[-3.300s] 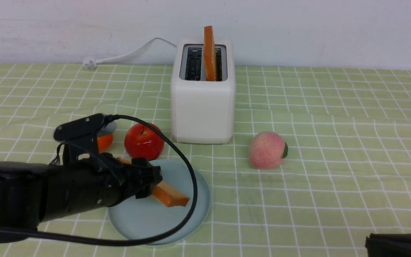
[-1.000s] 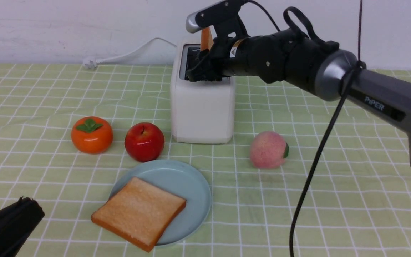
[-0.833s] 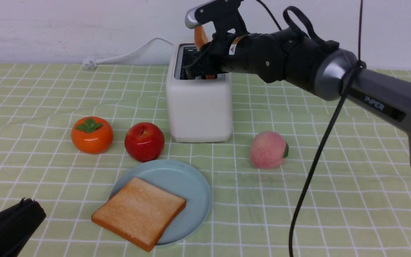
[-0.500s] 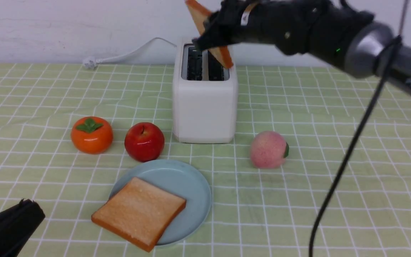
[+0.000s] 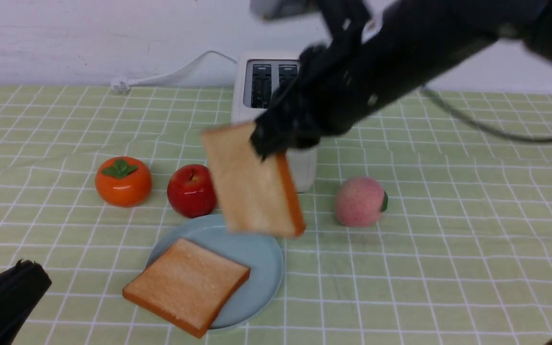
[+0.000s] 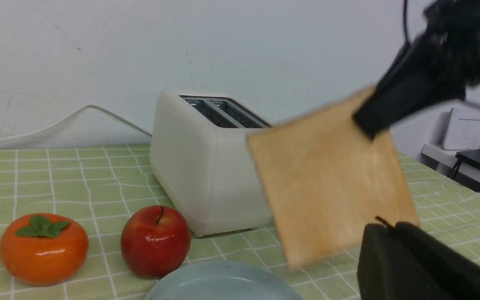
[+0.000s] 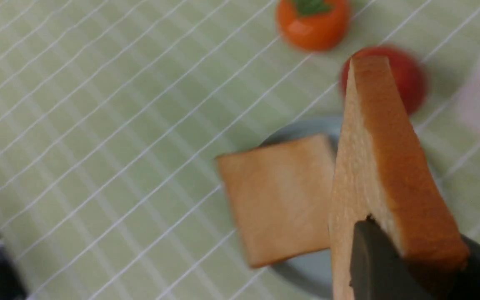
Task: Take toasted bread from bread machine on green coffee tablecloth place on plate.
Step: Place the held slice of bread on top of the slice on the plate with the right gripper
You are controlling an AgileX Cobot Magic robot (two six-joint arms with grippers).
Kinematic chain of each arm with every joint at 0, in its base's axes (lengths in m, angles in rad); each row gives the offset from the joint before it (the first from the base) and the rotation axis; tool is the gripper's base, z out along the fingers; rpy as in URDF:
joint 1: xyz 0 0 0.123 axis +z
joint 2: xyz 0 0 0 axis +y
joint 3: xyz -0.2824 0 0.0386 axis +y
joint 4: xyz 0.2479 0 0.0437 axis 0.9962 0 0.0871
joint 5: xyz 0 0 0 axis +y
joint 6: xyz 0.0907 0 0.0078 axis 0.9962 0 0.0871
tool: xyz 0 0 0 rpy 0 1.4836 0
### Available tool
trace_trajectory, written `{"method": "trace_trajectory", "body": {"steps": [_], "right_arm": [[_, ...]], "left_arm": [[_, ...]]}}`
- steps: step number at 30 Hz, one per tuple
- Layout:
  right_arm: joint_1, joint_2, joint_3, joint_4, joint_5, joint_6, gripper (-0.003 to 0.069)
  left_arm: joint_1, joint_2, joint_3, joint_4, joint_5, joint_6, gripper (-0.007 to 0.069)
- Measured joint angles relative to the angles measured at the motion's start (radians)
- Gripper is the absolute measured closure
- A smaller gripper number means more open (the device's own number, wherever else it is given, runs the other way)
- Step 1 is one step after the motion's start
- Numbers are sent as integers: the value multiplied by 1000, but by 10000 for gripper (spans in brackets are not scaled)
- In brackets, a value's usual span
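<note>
Aloft, a thick golden-tan toast slice (image 5: 249, 184) is pinched by the right end effector (image 5: 270, 141)
The left end effector (image 5: 29, 277) is pressed together

Toasted bread: two slices, a raised slice (image 5: 252, 182) in the air at centre and a flat slice (image 5: 185, 285) lying near, left of centre.
Bread machine: one white bread machine (image 5: 243, 109), far centre.
Slots: two, a left slot (image 5: 261, 84) and a right slot (image 5: 285, 71), side by side.
Plate: one pale blue plate (image 5: 257, 258).
Tablecloth: one green coffee tablecloth (image 5: 448, 215), white-gridded.
Fruit: three in a row, an orange persimmon (image 5: 122, 182) left, a red apple (image 5: 190, 191) middle, a pink peach (image 5: 358, 201) right.
Power cord: one white cord (image 5: 170, 72), far left.
Robot arms: two, the right arm (image 5: 400, 48) from the far right, the left arm (image 5: 3, 302) a dark tip at the near left corner.
</note>
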Motion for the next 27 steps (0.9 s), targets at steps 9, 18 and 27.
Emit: {"method": "trace_trajectory", "body": {"steps": [9, 18, 27], "right_arm": [[-41, 190, 83, 478, -133, -232, 537], [-66, 275, 83, 403, -140, -146, 322], [-104, 202, 84, 128, -68, 20, 160]], "left_arm": [[0, 0, 0, -9, 1, 0, 620], [0, 0, 0, -13, 5, 0, 613], [0, 0, 104, -157, -11, 7, 609]]}}
